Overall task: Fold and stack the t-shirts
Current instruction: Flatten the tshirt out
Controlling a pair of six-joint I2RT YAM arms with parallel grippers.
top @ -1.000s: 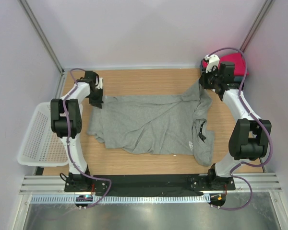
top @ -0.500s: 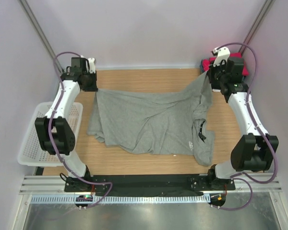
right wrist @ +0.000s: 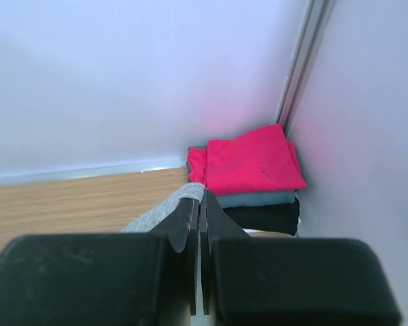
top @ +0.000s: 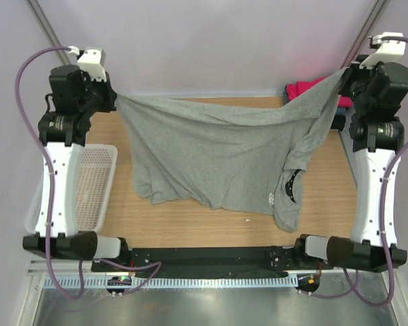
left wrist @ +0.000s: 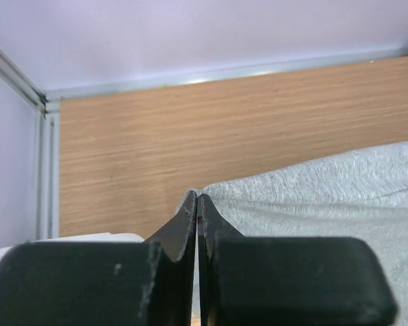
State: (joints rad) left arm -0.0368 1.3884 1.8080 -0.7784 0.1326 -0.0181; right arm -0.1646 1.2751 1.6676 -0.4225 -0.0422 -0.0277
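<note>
The large heather-grey t-shirt (top: 217, 146) hangs stretched between my two raised grippers, and its lower part with the dark inner collar (top: 291, 185) trails on the table. My left gripper (top: 114, 99) is shut on the shirt's left corner; the wrist view shows grey cloth (left wrist: 313, 190) pinched at the left gripper's (left wrist: 197, 198) tips. High at the back right, my right gripper (top: 345, 73) is shut on the other corner, with grey fabric (right wrist: 160, 214) folded over the right gripper's (right wrist: 202, 198) tips. A folded magenta-red tee (right wrist: 248, 163) tops a slate-blue one (right wrist: 258, 199) and a black one (right wrist: 265, 216) in the back right corner.
The white mesh basket (top: 88, 183) stands at the table's left edge beside the left arm. The folded stack (top: 304, 89) sits against the back wall, just under the stretched cloth near the right gripper. Walls and metal posts close in the back and both sides.
Both arms have risen and spread outward, lifting the grey t-shirt's far edge off the table and pulling it taut. The lower part of the shirt is still on the wood.
</note>
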